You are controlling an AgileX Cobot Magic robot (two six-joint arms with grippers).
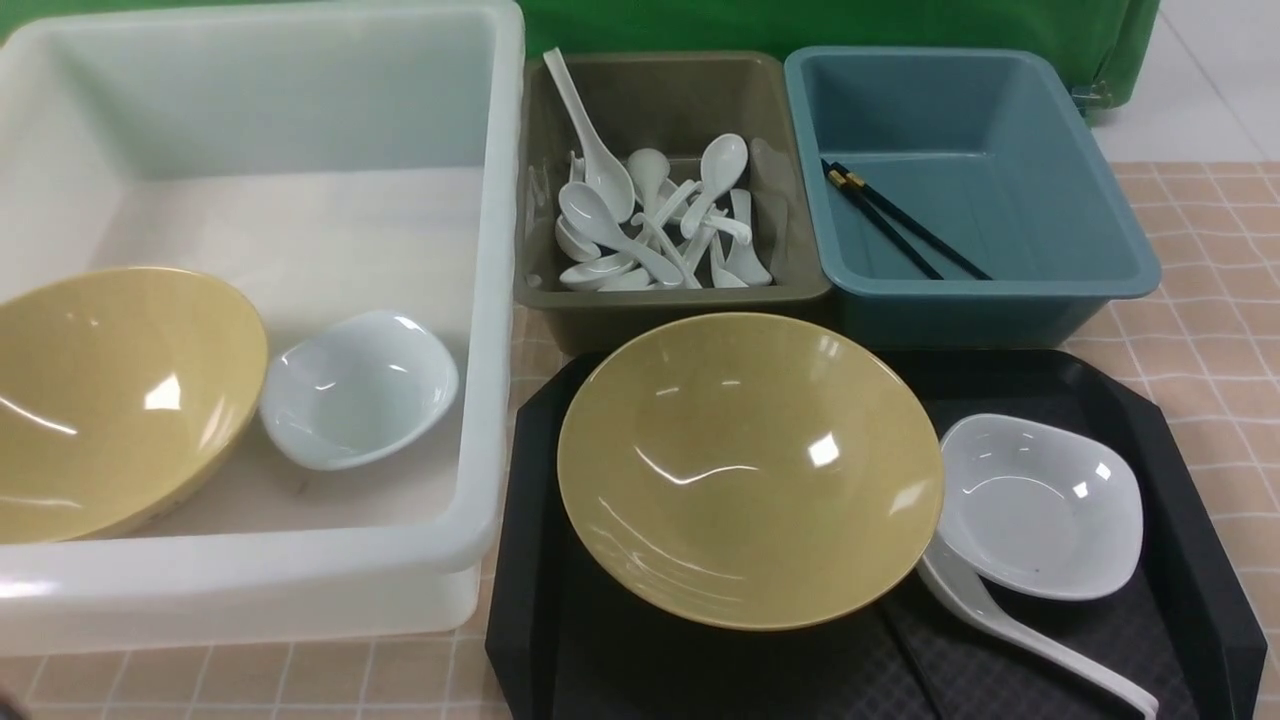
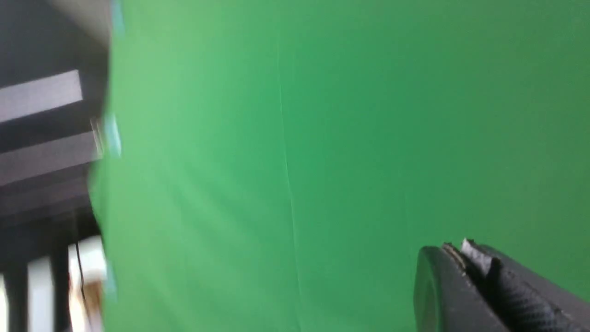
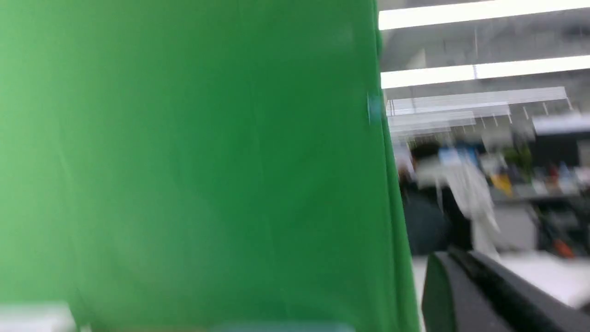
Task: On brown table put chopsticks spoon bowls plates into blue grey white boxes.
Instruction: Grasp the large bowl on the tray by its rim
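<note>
On the black tray (image 1: 1210, 580) sit a large yellow bowl (image 1: 750, 470), a small white plate (image 1: 1040, 505) and a white spoon (image 1: 1030, 635) partly under both. The white box (image 1: 480, 300) holds another yellow bowl (image 1: 110, 400) and a white dish (image 1: 358, 388). Several white spoons (image 1: 650, 220) lie in the grey box (image 1: 680, 300). A pair of dark chopsticks (image 1: 900, 222) lies in the blue box (image 1: 1130, 250). Neither arm shows in the front view. My left gripper (image 2: 458, 251) is shut and empty against the green cloth (image 2: 322, 138). My right gripper (image 3: 454, 258) is shut and empty too.
The boxes and tray rest on a brown checked tablecloth (image 1: 1200, 330). A green screen (image 1: 820, 25) stands behind the boxes. An office room with ceiling lights (image 3: 479, 71) shows blurred past the screen in the right wrist view.
</note>
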